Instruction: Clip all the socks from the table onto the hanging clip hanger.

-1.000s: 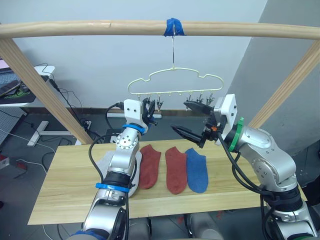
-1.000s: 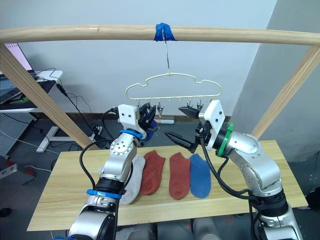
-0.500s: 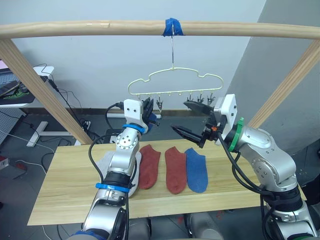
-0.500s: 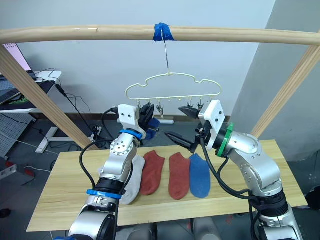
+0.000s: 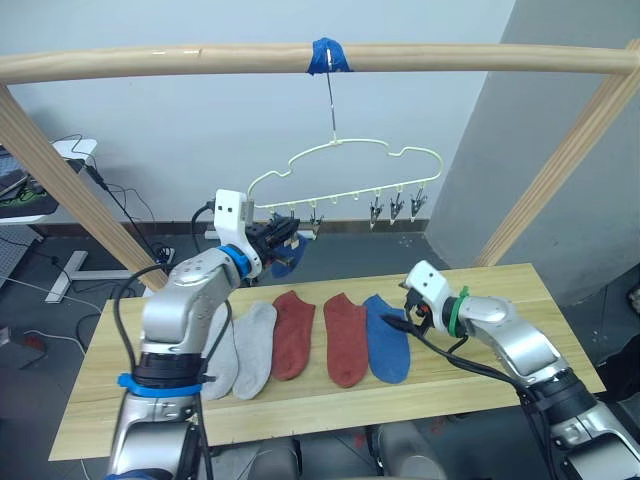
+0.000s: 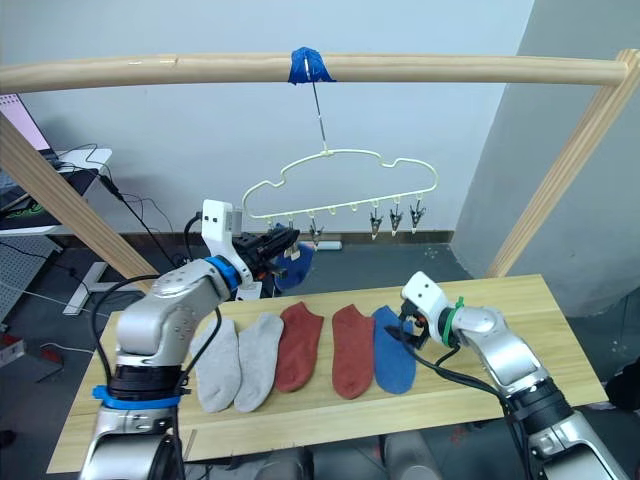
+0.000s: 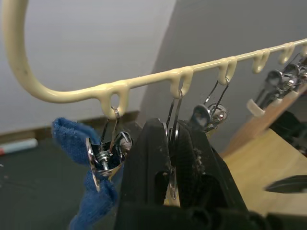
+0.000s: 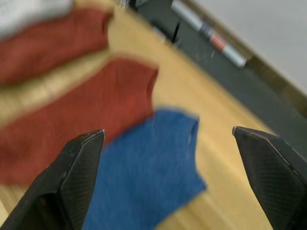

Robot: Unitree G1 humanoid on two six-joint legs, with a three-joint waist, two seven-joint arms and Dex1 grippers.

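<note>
On the wide pale wooden plank table (image 5: 120, 400), five short knit socks are laid in a row: two light grey socks (image 5: 240, 348), two rust red socks (image 5: 318, 332) and one blue sock (image 5: 387, 335). A second blue sock (image 7: 88, 189) is now hung from the end clip of the thin cream-yellow wire clip hanger (image 5: 345, 172), so one of six is judged done. The left gripper (image 7: 170, 163) has just closed on the neighbouring small metal clip (image 7: 173, 143), while the right gripper (image 8: 168, 175), a second ago raised near the clips, has been lowered with fingers wide apart over the blue sock on the table.
</note>
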